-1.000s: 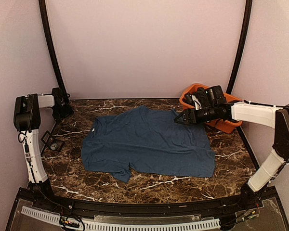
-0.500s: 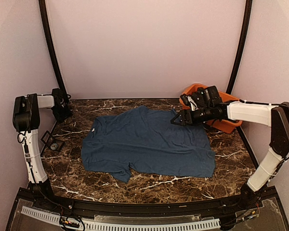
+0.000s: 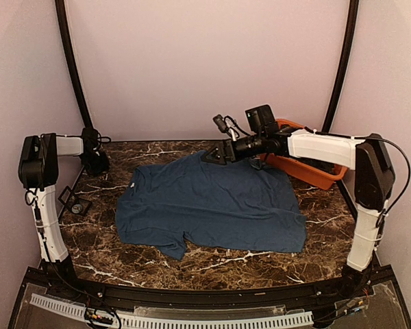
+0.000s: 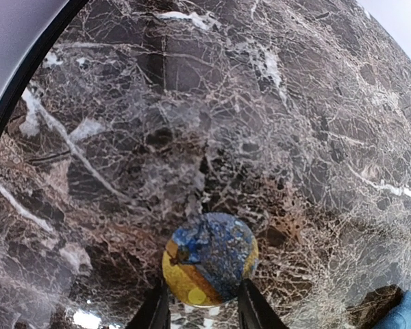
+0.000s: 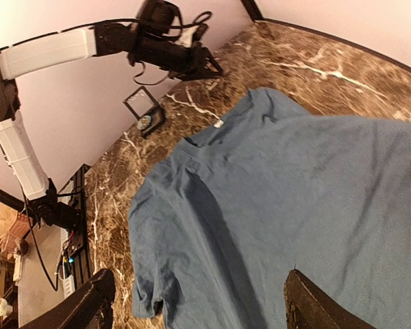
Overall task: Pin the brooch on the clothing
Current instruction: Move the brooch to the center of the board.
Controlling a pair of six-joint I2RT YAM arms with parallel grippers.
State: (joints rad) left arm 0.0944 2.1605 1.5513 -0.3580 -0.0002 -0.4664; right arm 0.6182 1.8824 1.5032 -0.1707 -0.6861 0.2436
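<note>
Left wrist view: my left tool (image 4: 204,298) sits narrow around the brooch (image 4: 209,257), grip uncertain; right tool (image 5: 198,288) wide above the clothing (image 5: 294,192).

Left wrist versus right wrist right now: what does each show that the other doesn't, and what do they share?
Only left wrist: the round blue-and-yellow brooch, close up between the left fingers; whether they grip it is unclear. Only right wrist: the left arm, a small black tray, the collar of the navy T-shirt, and the right fingers spread wide, empty. Both: the marble table and the T-shirt, though the left wrist catches just a corner.
</note>
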